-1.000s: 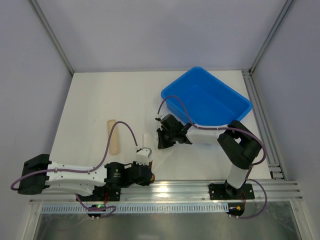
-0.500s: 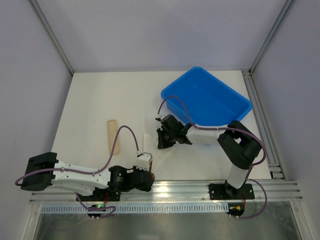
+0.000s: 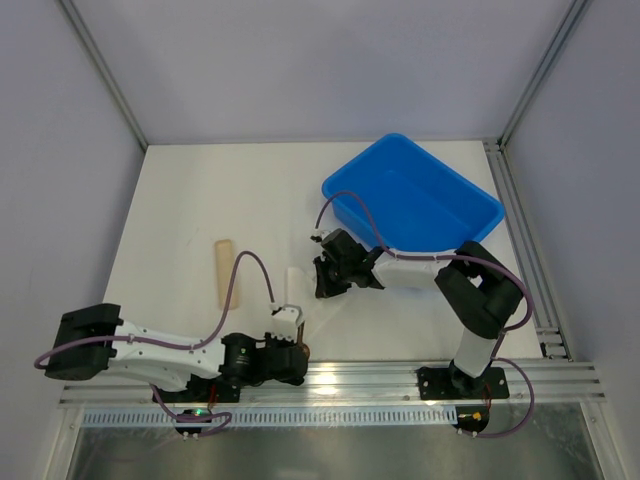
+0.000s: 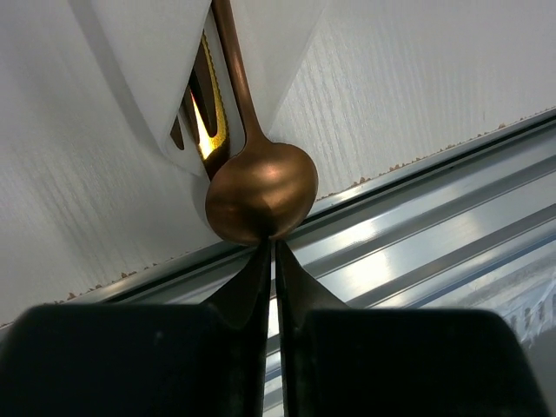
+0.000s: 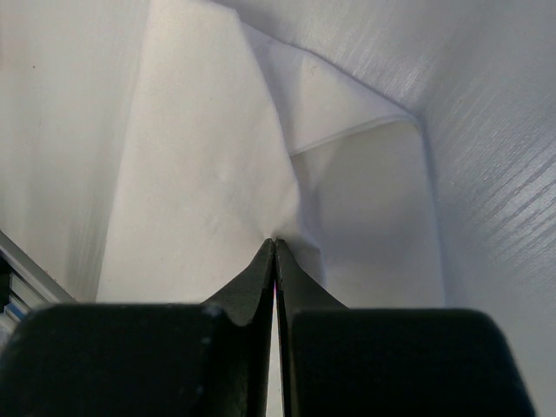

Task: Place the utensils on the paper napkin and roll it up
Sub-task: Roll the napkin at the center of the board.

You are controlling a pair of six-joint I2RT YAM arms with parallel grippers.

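While spoon (image 4: 261, 195) and fork (image 4: 205, 130) lie part-wrapped in napkin (image 5: 200, 174) at table (image 4: 391, 104) near edge: left tool (image 4: 269, 250) clenched, tips at spoon bowl; right tool (image 5: 274, 248) clenched, tips on napkin. Risk: nudged spoon slips out, roll loosens

No text, label, brand mark, number or sign can be read in any of the three views.

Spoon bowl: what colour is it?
Coppery bronze; the spoon shows best in the left wrist view.
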